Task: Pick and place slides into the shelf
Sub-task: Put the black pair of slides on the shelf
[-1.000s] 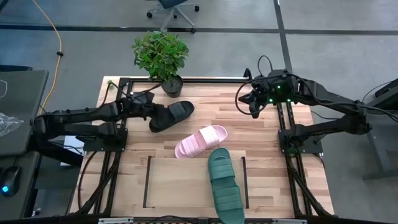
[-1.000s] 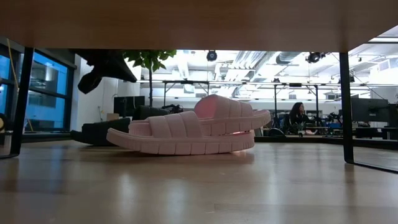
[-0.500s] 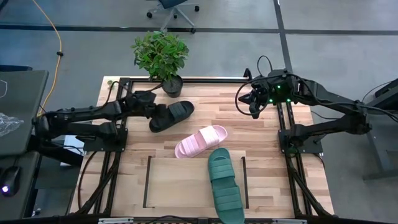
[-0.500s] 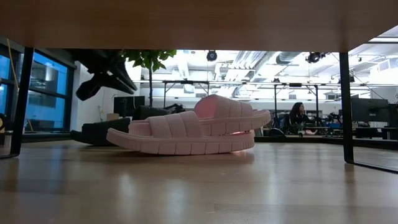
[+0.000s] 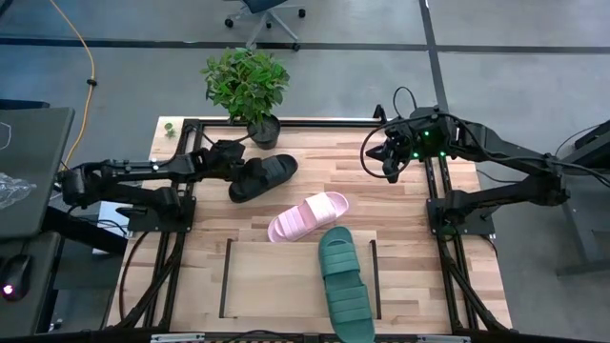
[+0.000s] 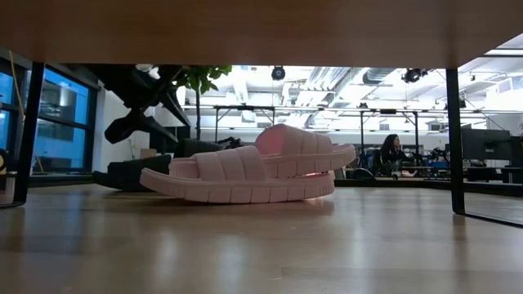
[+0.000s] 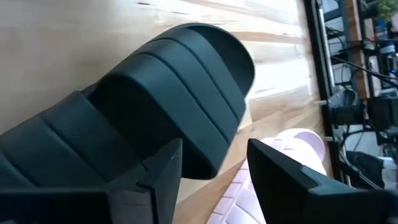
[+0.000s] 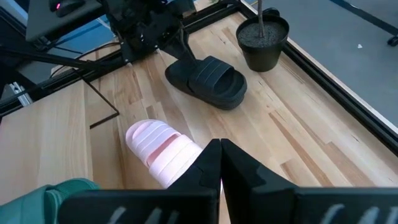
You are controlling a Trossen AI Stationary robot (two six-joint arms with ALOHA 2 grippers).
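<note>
Here the left gripper (image 5: 232,164) sits at the heel end of the black slide (image 5: 264,176), its fingers (image 7: 152,180) spread apart with the ribbed strap of that slide just ahead of them and partly between the tips; whether they touch the rubber I cannot tell. Beyond the black slide, farther out from that gripper, lies the pale pink slide (image 5: 307,216), and past that the teal-green slide (image 5: 344,282), which rests on top of the shelf (image 5: 276,278), just inside its right rail. The right gripper (image 5: 390,158) hovers over the table's far right side, fingers pressed together and holding nothing, well apart from all three slides. A potted plant (image 5: 247,84) stands just beside the left gripper.
</note>
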